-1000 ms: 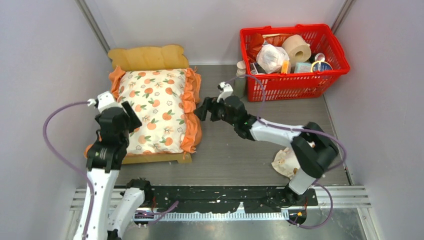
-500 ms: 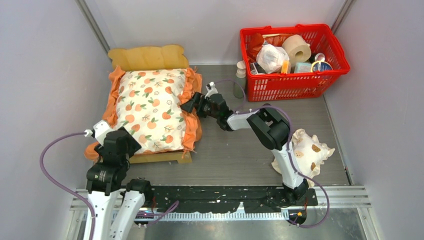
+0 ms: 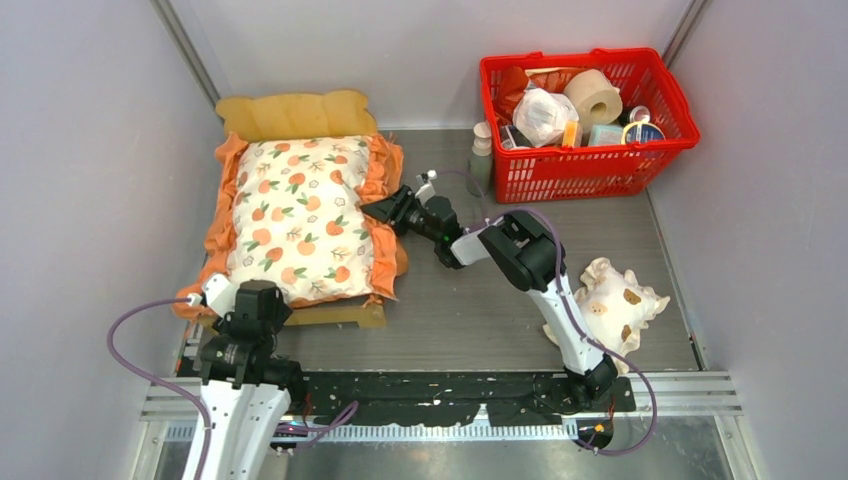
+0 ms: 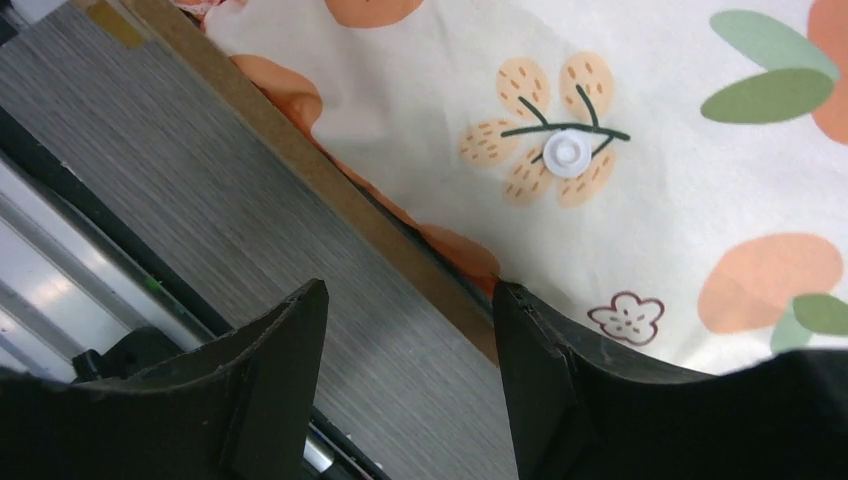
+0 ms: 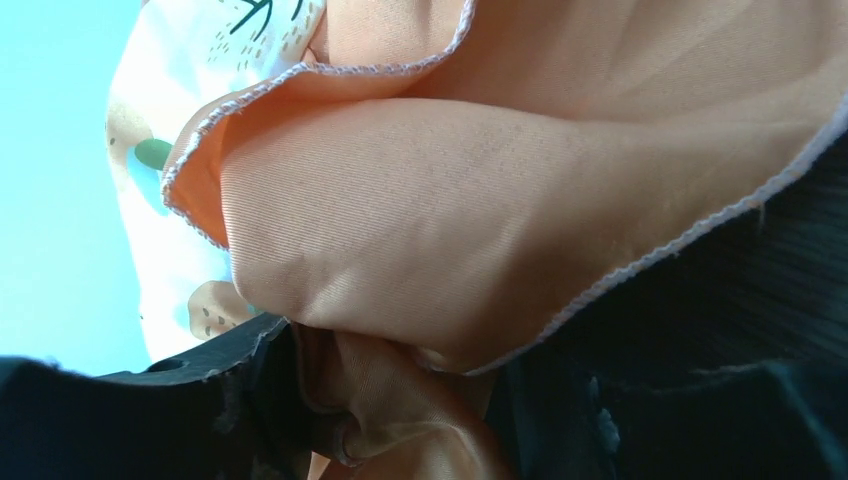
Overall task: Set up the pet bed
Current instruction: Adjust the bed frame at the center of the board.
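Note:
The pet bed (image 3: pixel 295 113) stands at the far left, its wavy headboard against the back wall. The cream orange-print cushion (image 3: pixel 300 215) lies on it. The small frilled pillow (image 3: pixel 610 300) lies on the table at the right. My left gripper (image 3: pixel 255 300) is open and empty at the bed's near-left corner. In the left wrist view the gripper (image 4: pixel 408 290) hovers over the bed's wooden edge (image 4: pixel 300 150) and the cushion (image 4: pixel 650 150). My right gripper (image 3: pixel 385 210) is open at the cushion's right side. In the right wrist view the orange ruffle (image 5: pixel 450 220) lies between its jaws (image 5: pixel 395 400).
A red basket (image 3: pixel 585 165) full of household items stands at the back right. One small bottle stands just left of it. Grey walls close in the left and right sides.
My left arm has pulled back from the cushion's left side to the bed's near-left corner. My right gripper has moved left onto the ruffle. The right arm's elbow has shifted and uncovered the pillow.

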